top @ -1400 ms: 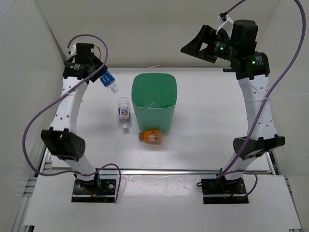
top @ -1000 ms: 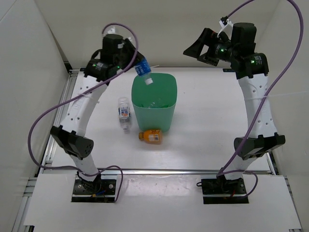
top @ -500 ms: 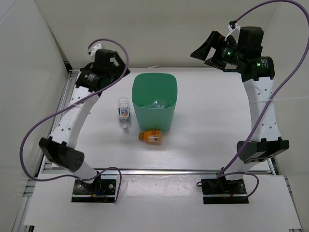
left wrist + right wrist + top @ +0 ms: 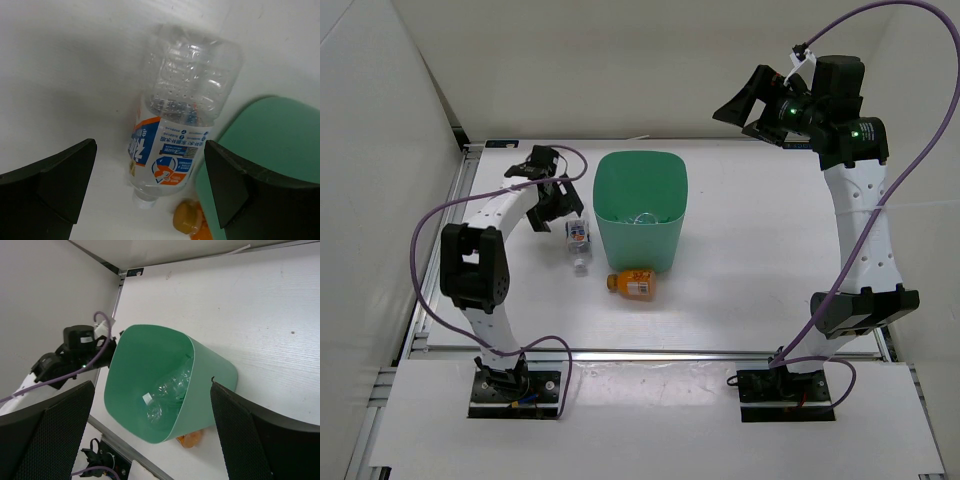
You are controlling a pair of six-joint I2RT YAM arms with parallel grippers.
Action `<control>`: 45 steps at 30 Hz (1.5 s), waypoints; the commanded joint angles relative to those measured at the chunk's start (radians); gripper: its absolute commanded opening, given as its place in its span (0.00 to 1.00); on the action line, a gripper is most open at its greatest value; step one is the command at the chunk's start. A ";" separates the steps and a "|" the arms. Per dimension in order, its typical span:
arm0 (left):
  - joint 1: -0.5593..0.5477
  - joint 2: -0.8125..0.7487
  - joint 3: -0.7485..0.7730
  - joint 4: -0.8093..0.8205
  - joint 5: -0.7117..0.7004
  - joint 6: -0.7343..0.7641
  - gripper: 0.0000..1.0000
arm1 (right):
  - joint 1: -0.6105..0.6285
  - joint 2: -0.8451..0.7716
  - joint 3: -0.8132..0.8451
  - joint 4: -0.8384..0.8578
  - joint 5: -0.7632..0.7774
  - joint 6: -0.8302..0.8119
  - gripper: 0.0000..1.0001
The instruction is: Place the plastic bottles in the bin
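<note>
Currently the bin (image 4: 134,365) holds clear bottles (image 4: 172,387); left end effector (image 4: 150,152) and right end effector (image 4: 152,389) gape wide.

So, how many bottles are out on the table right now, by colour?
Clear bottle with blue-white label: 1
Orange bottle: 1
Total: 2, both lying outside the bin.

White walls (image 4: 620,60) enclose the white table (image 4: 750,250); a thin white strip (image 4: 642,136) lies at its 12 o'clock edge, a metal rail (image 4: 660,352) at 6.
</note>
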 commanded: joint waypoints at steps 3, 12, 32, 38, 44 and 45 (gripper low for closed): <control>0.018 0.002 -0.016 0.076 0.101 0.090 1.00 | -0.002 -0.003 0.026 0.000 -0.022 -0.012 1.00; 0.018 0.105 0.003 0.096 0.179 0.110 1.00 | -0.002 -0.012 -0.003 0.000 -0.022 -0.012 1.00; 0.145 -0.083 0.071 0.096 0.199 -0.011 0.40 | -0.002 -0.003 -0.021 0.000 -0.022 -0.012 1.00; 0.092 -0.122 0.387 0.096 0.296 -0.108 0.43 | -0.002 -0.003 -0.052 0.000 -0.033 0.006 1.00; -0.083 -0.022 0.740 0.096 0.343 -0.086 0.52 | -0.002 -0.003 -0.052 0.009 -0.033 0.025 1.00; -0.123 -0.012 0.741 0.096 0.343 -0.086 0.54 | -0.002 -0.003 -0.052 0.009 -0.033 0.025 1.00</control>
